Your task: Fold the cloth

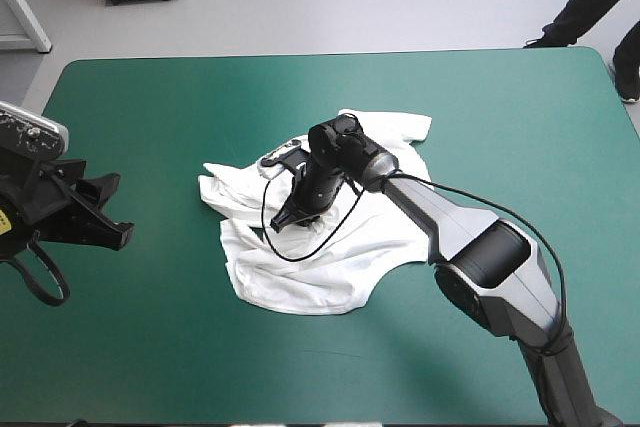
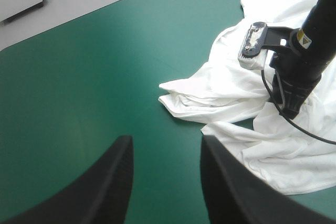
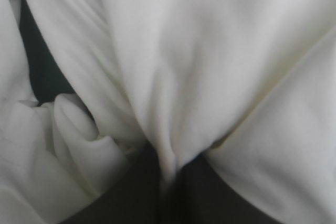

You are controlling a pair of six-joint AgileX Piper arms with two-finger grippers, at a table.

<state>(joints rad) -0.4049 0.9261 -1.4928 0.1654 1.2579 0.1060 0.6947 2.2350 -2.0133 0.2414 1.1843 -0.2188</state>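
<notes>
Teal-green cover (image 1: 150,347) bears crumpled T-shirt (image 1: 300,282) (right gripper (image 1: 283,219) pinches it).

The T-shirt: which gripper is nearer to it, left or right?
Right. The right gripper is down on the T-shirt, shut on a pinch of its fabric. The left gripper stands open over the teal-green cover, well apart from the T-shirt.

A white short-sleeved T-shirt (image 1: 300,282) lies crumpled near the middle of the teal-green cover (image 1: 150,347). It is loosely spread but heavily wrinkled. Folds bunch along its left side, and one part reaches toward the far edge. A ridge of cloth near its centre is pinched in the right gripper (image 3: 168,179).
</notes>
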